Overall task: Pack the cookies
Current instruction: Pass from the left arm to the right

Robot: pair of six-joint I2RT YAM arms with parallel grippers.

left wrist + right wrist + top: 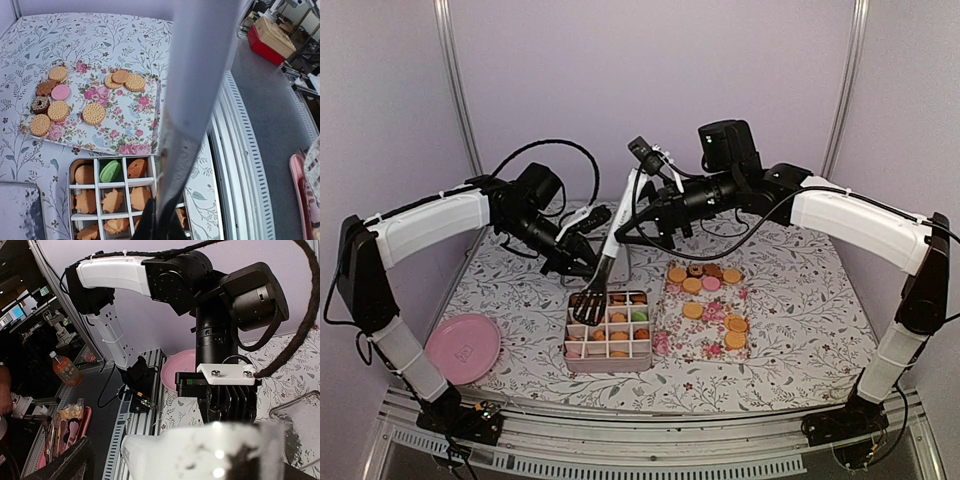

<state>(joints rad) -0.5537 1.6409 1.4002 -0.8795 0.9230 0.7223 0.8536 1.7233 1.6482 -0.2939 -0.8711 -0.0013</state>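
1. Near the table's front edge, the divided box (608, 366) has most cells filled with cookies (619, 336).
2. Just right of it, the floral tray (708, 338) carries about ten more, not yet packed.
3. The left gripper (588, 262) clamps the spatula (611, 252), whose head sits in the box's far-left corner.
4. The right gripper (625, 235) looks spread wide at the handle.

Bright, even, soft light with faint shadows; cookies (93, 114) sharp, spatula handle (195, 100) a close blur.

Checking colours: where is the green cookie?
Top view: the green cookie lies in the divided box, in its right column, next to the floral tray.
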